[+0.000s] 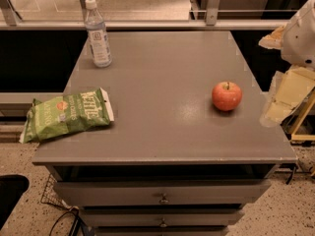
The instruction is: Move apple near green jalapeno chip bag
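Note:
The red-orange apple (pixel 227 96) stands on the right part of the grey table top (pixel 162 82), stem up. The light-green jalapeno chip bag (pixel 66 114) with white lettering lies flat at the table's left front edge, partly overhanging it. My gripper (pixel 284 96), cream-coloured below a white arm housing (pixel 301 32), hangs just past the table's right edge, to the right of the apple and not touching it. It holds nothing that I can see.
A clear plastic water bottle (pixel 98 33) with a white cap stands upright at the table's back left. Drawers (pixel 162 194) sit under the top. A metal railing (pixel 147 21) runs behind the table. A yellow frame (pixel 302 127) stands at the right.

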You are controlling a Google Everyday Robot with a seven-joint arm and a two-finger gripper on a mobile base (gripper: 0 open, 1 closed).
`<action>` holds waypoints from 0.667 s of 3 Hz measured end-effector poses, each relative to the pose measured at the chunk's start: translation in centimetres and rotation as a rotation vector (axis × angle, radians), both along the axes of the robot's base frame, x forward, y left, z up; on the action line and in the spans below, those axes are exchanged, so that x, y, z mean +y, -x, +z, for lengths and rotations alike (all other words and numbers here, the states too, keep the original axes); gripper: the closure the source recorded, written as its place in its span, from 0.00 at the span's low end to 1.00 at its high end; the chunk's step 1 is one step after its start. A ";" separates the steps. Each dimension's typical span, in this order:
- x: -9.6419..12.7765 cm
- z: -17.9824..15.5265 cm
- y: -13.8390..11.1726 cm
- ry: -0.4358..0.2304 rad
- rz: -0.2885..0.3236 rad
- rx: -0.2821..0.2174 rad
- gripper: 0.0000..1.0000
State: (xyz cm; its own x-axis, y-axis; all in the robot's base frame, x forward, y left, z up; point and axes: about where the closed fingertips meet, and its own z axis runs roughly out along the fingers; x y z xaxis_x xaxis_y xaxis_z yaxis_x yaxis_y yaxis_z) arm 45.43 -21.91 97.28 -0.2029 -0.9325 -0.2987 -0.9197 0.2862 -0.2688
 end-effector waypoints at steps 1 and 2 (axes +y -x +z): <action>-1.3 -2.0 -3.7 -0.185 0.021 -0.089 0.00; -2.3 -5.5 -6.8 -0.397 0.040 -0.162 0.00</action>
